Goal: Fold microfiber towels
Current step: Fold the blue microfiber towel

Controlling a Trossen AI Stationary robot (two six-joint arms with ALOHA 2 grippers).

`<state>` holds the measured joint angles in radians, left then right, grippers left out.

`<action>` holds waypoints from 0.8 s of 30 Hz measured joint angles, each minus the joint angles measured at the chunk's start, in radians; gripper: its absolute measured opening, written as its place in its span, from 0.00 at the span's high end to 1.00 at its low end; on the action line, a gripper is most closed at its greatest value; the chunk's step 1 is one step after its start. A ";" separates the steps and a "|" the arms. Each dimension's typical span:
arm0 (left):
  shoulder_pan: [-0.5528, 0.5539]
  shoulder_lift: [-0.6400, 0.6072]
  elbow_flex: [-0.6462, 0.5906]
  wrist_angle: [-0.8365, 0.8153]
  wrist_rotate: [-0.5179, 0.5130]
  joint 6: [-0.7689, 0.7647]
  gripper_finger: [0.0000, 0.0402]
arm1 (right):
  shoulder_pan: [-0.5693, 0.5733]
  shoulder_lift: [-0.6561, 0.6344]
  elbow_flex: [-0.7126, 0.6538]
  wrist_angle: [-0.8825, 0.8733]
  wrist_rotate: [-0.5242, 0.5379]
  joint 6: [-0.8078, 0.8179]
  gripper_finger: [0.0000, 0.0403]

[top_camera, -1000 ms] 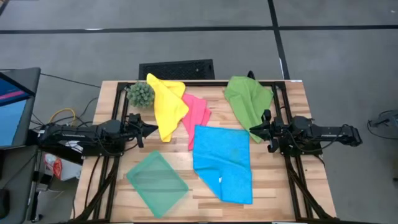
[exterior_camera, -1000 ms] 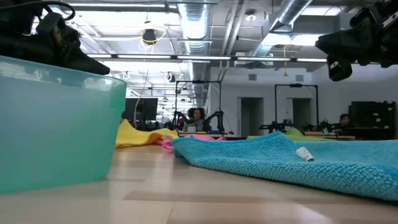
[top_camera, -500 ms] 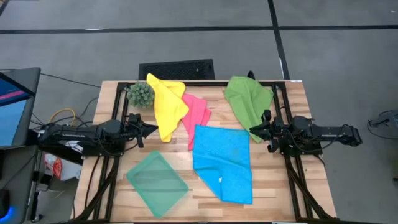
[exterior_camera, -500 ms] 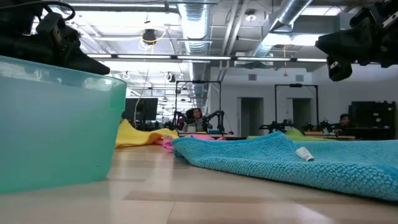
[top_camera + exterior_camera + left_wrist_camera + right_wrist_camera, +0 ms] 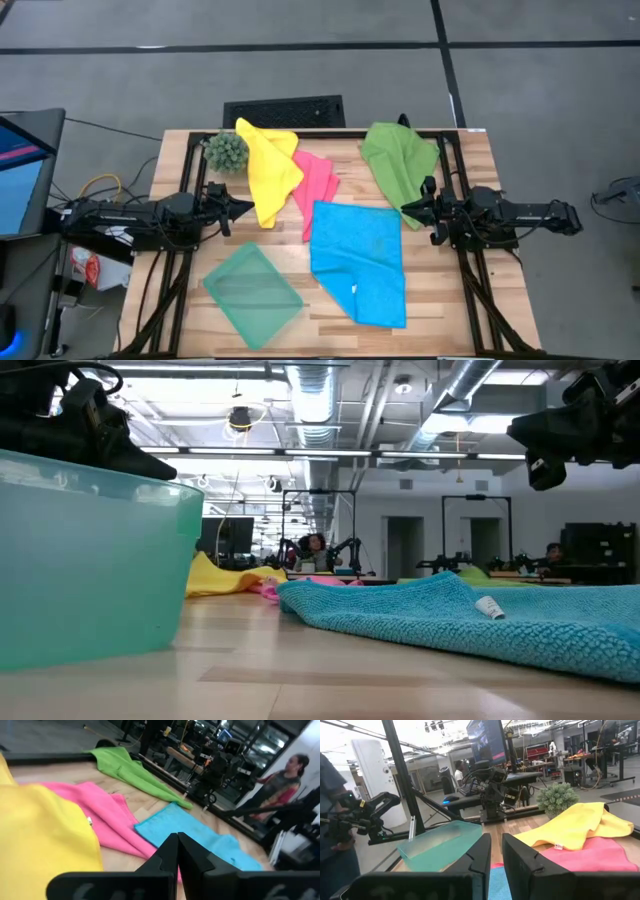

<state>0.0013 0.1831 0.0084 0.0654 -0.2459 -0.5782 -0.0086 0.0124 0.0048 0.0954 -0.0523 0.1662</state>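
Note:
Four towels lie on the wooden table. The yellow towel [image 5: 268, 170] is at the far left and overlaps the pink towel [image 5: 320, 185]. The green towel [image 5: 398, 160] is at the far right, and the blue towel [image 5: 360, 262] lies spread out in the near middle. My left gripper [image 5: 246, 208] hovers shut at the yellow towel's left edge, touching nothing. My right gripper [image 5: 405, 213] hovers near the green towel's near tip with a narrow gap between its fingers, holding nothing. Both grippers stand above the table in the low view.
A translucent teal tray [image 5: 252, 295] stands at the near left and fills the left of the low view [image 5: 90, 560]. A spiky green ball plant [image 5: 227, 150] sits at the far left corner. A person [image 5: 287, 780] stands beyond the table's right side.

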 joint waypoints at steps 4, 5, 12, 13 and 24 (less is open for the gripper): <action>0.000 0.000 0.000 0.000 0.000 -0.053 1.00 | 0.000 0.000 0.000 0.000 0.000 0.000 0.82; 0.000 0.000 0.000 0.000 0.000 -0.066 1.00 | 0.000 0.000 0.000 0.000 0.000 0.000 0.82; 0.000 0.000 0.000 0.001 0.001 -0.159 1.00 | 0.000 0.000 0.000 0.001 0.000 0.000 0.82; 0.000 0.000 0.000 0.001 0.001 -0.176 1.00 | 0.000 0.000 0.000 0.001 0.000 0.000 0.82; 0.000 0.000 0.000 0.009 -0.079 -0.286 1.00 | 0.000 0.000 0.000 0.001 0.000 0.065 0.82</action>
<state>0.0013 0.1829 0.0082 0.0742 -0.3252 -0.8642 -0.0090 0.0120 0.0048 0.0967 -0.0521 0.2313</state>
